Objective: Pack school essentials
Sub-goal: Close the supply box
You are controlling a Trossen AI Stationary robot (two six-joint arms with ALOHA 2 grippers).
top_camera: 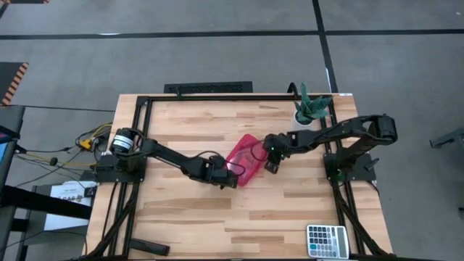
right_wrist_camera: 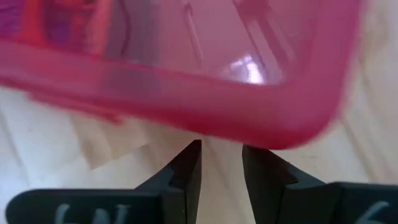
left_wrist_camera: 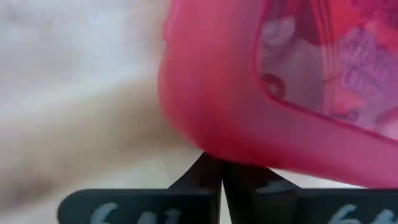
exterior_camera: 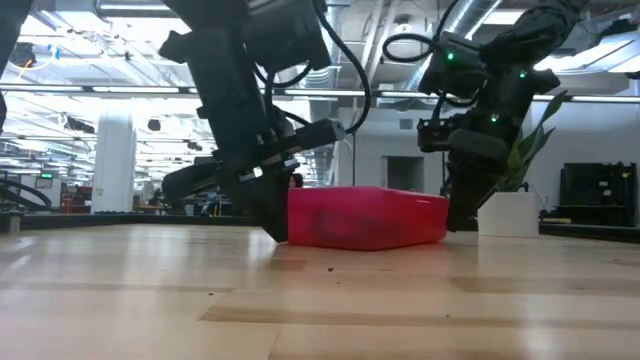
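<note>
Right hand [top_camera: 271, 166], fingers part-open and empty, sits at the pink case's [top_camera: 245, 160] plant-side end mid-counter, while the shut left hand [top_camera: 226, 180] presses its opposite end.

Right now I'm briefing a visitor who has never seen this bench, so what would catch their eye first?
First, the translucent pink plastic case at the middle of the light wooden table, with both dark arms meeting on it: the left gripper, shut, at one end, the right gripper at the opposite end, fingers slightly apart. Next, a white-potted green plant at the far right corner and a grey calculator at the near right.
</note>
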